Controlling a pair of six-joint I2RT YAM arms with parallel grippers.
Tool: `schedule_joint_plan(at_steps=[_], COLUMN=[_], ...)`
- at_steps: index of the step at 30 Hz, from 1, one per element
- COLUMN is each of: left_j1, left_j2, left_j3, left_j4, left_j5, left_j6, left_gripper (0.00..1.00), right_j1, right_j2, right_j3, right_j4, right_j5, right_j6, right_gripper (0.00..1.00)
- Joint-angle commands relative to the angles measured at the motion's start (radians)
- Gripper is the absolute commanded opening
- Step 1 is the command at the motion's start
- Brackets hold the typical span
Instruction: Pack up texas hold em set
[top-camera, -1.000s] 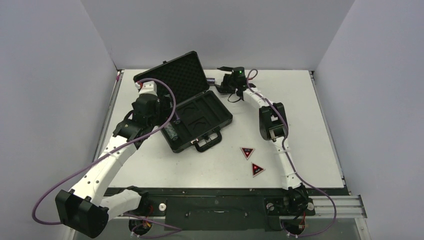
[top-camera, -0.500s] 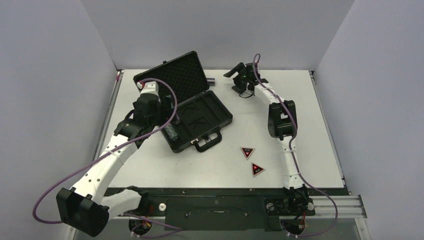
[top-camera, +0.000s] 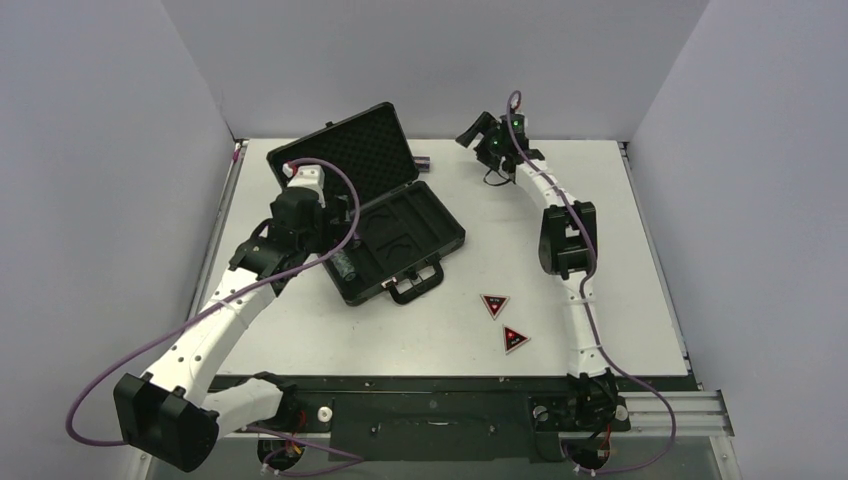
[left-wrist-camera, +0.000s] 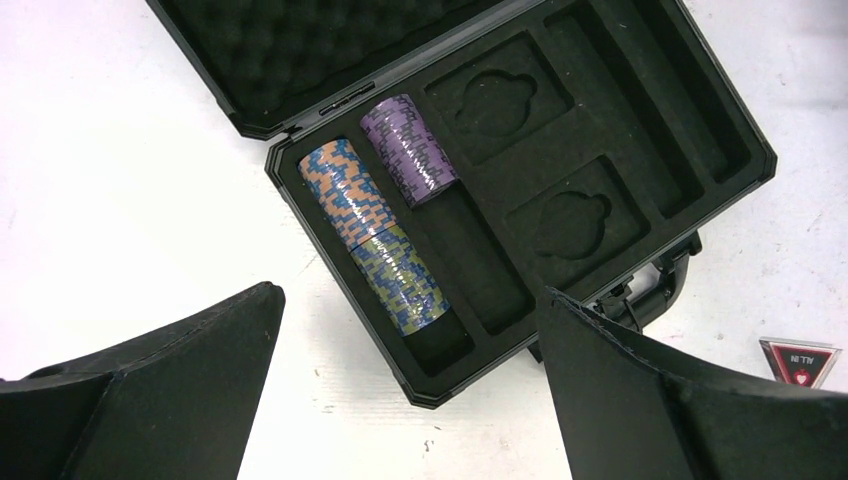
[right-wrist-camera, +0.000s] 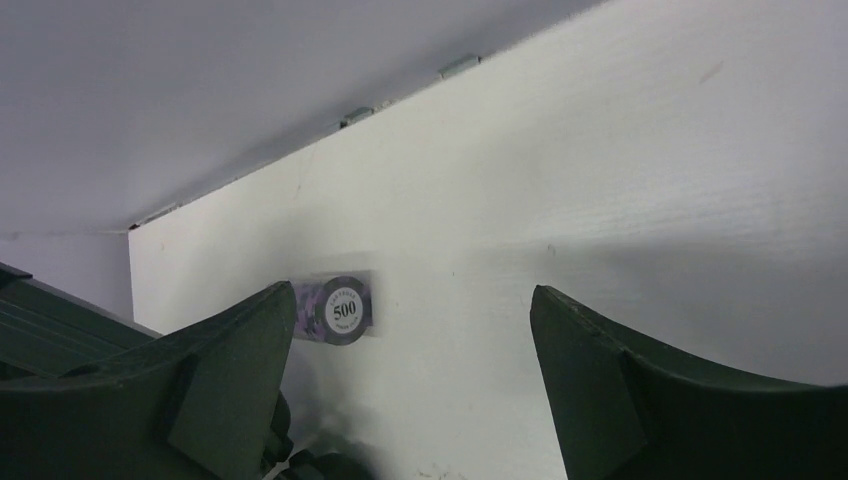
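Note:
The black briefcase (top-camera: 438, 236) lies open at the table's left, its foam lid (top-camera: 352, 152) tilted back. Three chip stacks lie in its left slots: purple (left-wrist-camera: 408, 148), orange-blue (left-wrist-camera: 345, 190) and green-blue (left-wrist-camera: 400, 282). My left gripper (left-wrist-camera: 408, 295) hovers open above that end of the case, holding nothing. Another purple chip stack (top-camera: 424, 163) (right-wrist-camera: 340, 310) lies on the table behind the case. My right gripper (top-camera: 474, 134) (right-wrist-camera: 412, 292) is open and empty, raised to the right of that stack. Two red-and-black triangular tokens (top-camera: 494, 304) (top-camera: 515, 339) lie at front centre.
Grey walls close in the table (top-camera: 600, 200) on the left, back and right. The case handle (top-camera: 414, 285) points toward the front. A purple cable (top-camera: 340, 190) loops over the left arm above the case.
My right arm has swung right and back, away from the case lid and the loose purple stack, its jaws narrowing a little. The left gripper stayed almost in place over the case.

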Motion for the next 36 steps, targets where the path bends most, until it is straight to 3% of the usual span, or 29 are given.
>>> schedule_joint_plan(at_steps=[1, 9, 20, 23, 26, 28, 29, 32, 36], left_j1=[-0.001, -0.053, -0.122, -0.094, -0.076, -0.077, -0.072, -0.045, -0.045], left_j2=[0.021, 0.205, 0.583, 0.736, 0.962, 1.158, 1.220, 1.307, 1.386], left_j3=[0.032, 0.192, 0.534, 0.709, 0.946, 1.351, 1.440, 1.473, 1.511], left_j4=[0.061, 0.186, 0.312, 0.306, 0.191, 0.002, -0.098, -0.024, -0.004], left_j5=[0.018, 0.197, 0.353, 0.403, 0.449, 0.470, 0.507, 0.525, 0.477], left_j6=[0.111, 0.409, 0.433, 0.436, 0.499, 0.581, 0.605, 0.589, 0.601], left_gripper=[0.96, 0.96, 0.96, 0.96, 0.97, 0.98, 0.99, 0.90, 0.89], right_j1=[0.049, 0.053, -0.019, -0.039, -0.048, -0.054, -0.057, -0.069, -0.083], right_j2=[-0.169, -0.417, -0.843, -0.961, -1.109, -1.191, -1.218, -1.340, -1.466], right_j3=[-0.131, -0.379, -0.761, -0.877, -1.017, -1.096, -1.141, -1.214, -1.300], right_j4=[-0.010, -0.121, -0.422, -0.437, -0.440, -0.441, -0.442, -0.456, -0.482], right_j5=[0.139, 0.128, 0.183, 0.190, 0.205, 0.214, 0.218, 0.234, 0.266], right_j6=[0.154, 0.154, 0.034, -0.007, -0.034, -0.047, -0.050, -0.064, -0.067], right_gripper=[0.82, 0.80, 0.86, 0.87, 0.87, 0.87, 0.87, 0.87, 0.88])
